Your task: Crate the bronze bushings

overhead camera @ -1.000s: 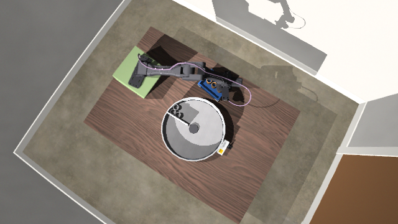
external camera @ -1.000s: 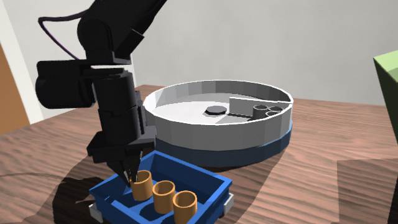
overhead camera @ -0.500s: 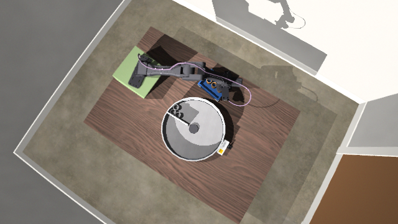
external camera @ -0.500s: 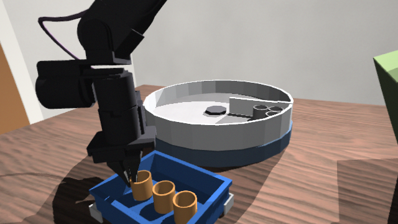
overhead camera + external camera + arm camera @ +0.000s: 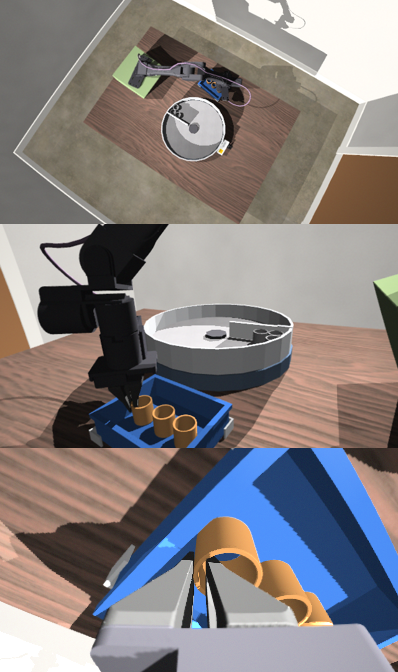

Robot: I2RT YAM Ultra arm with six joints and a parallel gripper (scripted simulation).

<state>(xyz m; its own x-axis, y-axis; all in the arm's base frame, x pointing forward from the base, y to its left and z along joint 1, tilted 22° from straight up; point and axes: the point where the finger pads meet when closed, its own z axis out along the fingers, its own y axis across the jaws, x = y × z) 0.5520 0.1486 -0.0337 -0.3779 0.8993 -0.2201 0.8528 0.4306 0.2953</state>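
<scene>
across the left of the exterior view, one black arm [image 5: 186,71] [image 5: 109,258] is reaching down, with one thin cord [image 5: 250,94] [image 5: 60,270] looping off it. its one gripper [image 5: 224,93] [image 5: 133,407] [image 5: 199,560] is pointing down into one blue crate [image 5: 209,92] [image 5: 193,390] [image 5: 365,508]. its two fingers are standing nearly together, pinching the wall of the first bronze bushing [image 5: 219,90] [image 5: 143,414] [image 5: 227,538], one finger sitting inside the hole and the other outside.

next to the right, the second bronze bushing [image 5: 211,86] [image 5: 164,423] [image 5: 282,578] and then the third bronze bushing [image 5: 185,432] [image 5: 319,609] are standing upright, so three are sitting in a row inside the crate.

behind the crate, one round turntable [image 5: 222,129] [image 5: 217,361] is resting on the wooden table [image 5: 155,149] [image 5: 311,364]. one dark hub [image 5: 193,128] [image 5: 216,333] is sitting at its middle, and one thin divider [image 5: 178,119] [image 5: 242,331] is running out to the rim. near that divider, at least three steel bushings [image 5: 176,104] [image 5: 259,337] are clustering on the turntable; shadow is hiding whether more are standing there.

at the far right, one green block [image 5: 124,71] [image 5: 385,292] is showing.
</scene>
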